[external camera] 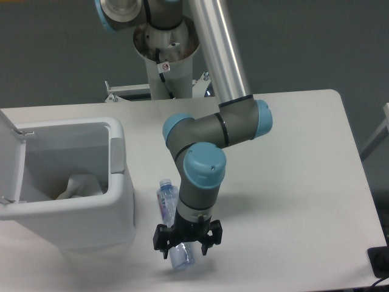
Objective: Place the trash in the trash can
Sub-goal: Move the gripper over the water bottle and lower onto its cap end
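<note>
Gripper low over near end of bottle, fingers spread either side of it, not clamped. Bottle flat on table, blue cap pointing far-left, just right of trash can. Can lid up at left; wrapper lying inside. Bottle base close to near table edge. Wide bare tabletop to right, can wall tight on left.

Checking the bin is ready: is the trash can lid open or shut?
Open. The lid stands swung up at the left of the trash can, leaving its inside visible.
</note>
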`<state>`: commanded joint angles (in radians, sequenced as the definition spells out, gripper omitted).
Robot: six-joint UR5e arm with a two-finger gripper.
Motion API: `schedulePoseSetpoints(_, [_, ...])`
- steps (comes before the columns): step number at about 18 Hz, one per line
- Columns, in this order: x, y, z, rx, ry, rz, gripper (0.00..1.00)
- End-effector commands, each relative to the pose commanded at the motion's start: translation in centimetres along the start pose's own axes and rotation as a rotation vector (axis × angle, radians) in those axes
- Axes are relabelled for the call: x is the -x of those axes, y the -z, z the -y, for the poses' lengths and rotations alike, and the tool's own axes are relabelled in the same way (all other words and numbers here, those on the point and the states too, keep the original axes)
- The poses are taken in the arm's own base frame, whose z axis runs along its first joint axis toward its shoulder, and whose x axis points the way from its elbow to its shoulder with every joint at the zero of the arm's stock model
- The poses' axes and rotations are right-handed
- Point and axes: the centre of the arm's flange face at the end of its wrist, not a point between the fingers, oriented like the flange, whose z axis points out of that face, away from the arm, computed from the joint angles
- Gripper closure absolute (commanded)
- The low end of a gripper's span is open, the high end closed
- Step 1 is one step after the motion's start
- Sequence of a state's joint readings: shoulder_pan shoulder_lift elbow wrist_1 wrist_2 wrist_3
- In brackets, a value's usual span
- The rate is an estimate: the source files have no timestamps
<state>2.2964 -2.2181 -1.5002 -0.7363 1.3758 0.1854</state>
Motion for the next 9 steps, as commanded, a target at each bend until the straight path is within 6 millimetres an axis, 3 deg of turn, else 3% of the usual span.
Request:
schedulePoseSetpoints(4, [-1.0,-1.4,-0.4,0.023,-0.022,0.016,0.00])
schedulePoseSetpoints(9, [-0.7,-2.9,-0.9,0.050,-0.020,0.032,0.00])
